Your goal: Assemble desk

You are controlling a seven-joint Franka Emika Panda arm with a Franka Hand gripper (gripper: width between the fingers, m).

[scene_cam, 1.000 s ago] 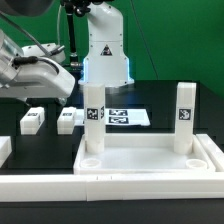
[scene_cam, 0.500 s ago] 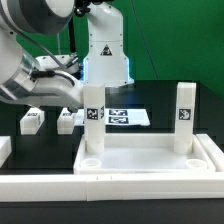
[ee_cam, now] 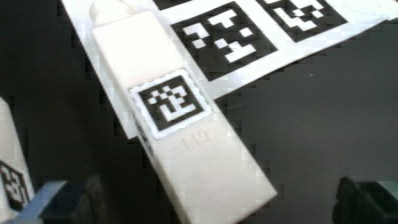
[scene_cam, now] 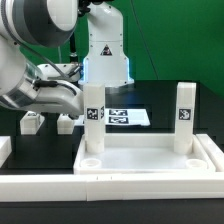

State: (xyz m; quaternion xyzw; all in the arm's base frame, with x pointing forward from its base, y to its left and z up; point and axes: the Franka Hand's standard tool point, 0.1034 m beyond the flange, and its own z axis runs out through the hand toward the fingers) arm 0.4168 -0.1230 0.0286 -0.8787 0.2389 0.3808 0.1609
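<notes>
Gripper (ee_cam: 210,198) wide open, nothing held. You see both blue fingertips (ee_cam: 54,200) standing clear on either side of a lying leg (ee_cam: 178,110), neither touching it. Judging by the exterior view, that is the loose leg (scene_cam: 68,120) at the marker board (scene_cam: 128,117), with a second loose leg (scene_cam: 30,121) further to the exterior view's left.

The desk top (scene_cam: 150,170) lies in front with two legs already upright in its far corner sockets, one (scene_cam: 93,125) near the arm and one (scene_cam: 183,115) on the exterior view's right. The two near sockets are empty.

Watch these:
- The leg lies slanted across the line between the fingers. If you close like this, you'll likely catch corners and the leg will twist or squirt out. Turn the wrist first.
- About half of the leg lies over the marker board; can't tell if it touches. Dragging the leg could snag there.
- The other loose leg is close; a wide finger coming down may shove it.
- The near upright leg stands close to your lift path, so a low swing could knock it out of its socket.
</notes>
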